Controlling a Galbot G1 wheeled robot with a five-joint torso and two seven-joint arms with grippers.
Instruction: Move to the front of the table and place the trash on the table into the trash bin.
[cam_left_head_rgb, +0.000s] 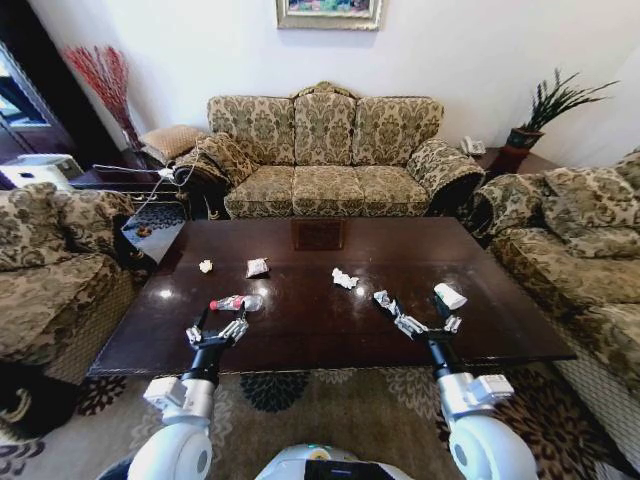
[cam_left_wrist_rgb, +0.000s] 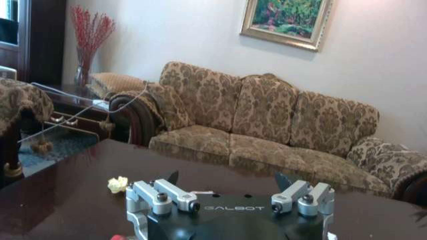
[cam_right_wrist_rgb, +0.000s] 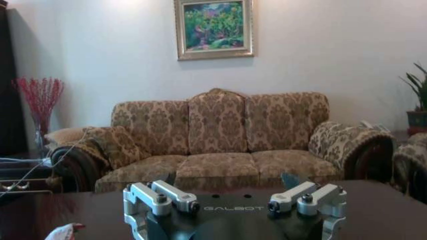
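Here, left tool (cam_left_head_rgb: 217, 331) open over table (cam_left_head_rgb: 320, 345) edge, right tool (cam_left_head_rgb: 431, 322) open likewise

Painting (cam_left_head_rgb: 329, 12): head view's top edge cuts it; only the lower part shows.
Painting, left wrist view (cam_left_wrist_rgb: 287, 22): top cut off.
Right sofa (cam_left_head_rgb: 585, 260): runs out of the head view's right edge.
Left armchair (cam_left_head_rgb: 55, 270): cut by the left edge.
Plant (cam_right_wrist_rgb: 417, 97): only some leaves and part of the pot at the right wrist view's edge.
Bottle (cam_left_head_rgb: 236, 302): label too small to read; in the left wrist view only a red bit (cam_left_wrist_rgb: 118, 237) at the bottom edge.
Wad (cam_right_wrist_rgb: 65, 232): cut by the right wrist view's bottom edge.
Left gripper (cam_left_wrist_rgb: 230, 182): fingers partly hidden behind its body.
Wrapper (cam_left_head_rgb: 398, 312): partly behind the right gripper (cam_left_head_rgb: 432, 312).
Dark object (cam_left_head_rgb: 25, 400) on the floor: too dim to tell.
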